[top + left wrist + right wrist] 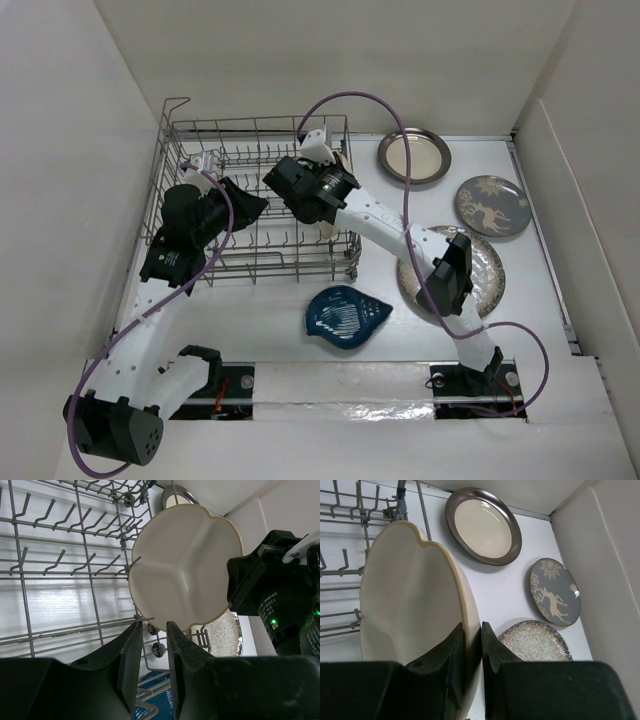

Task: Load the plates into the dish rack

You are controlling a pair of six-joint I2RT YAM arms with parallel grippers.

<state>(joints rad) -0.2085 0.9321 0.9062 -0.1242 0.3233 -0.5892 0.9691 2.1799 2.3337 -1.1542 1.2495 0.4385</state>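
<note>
the right hand (471,630) pinches the rim of the cream three-compartment plate (405,595) between its two fingers and holds it on edge over the right end of the dish rack (260,125), above the tines. the plate's divided face is turned toward the left hand (152,627), which hangs over the rack's left part with its fingers only narrowly parted and nothing between them. the right hand is plainly the nearer one. the slots lie straight below the plate, so lowering it likely turns on keeping its edge in line with a gap between tine rows. the other four plates lie on the tabletop (560,300).
</note>
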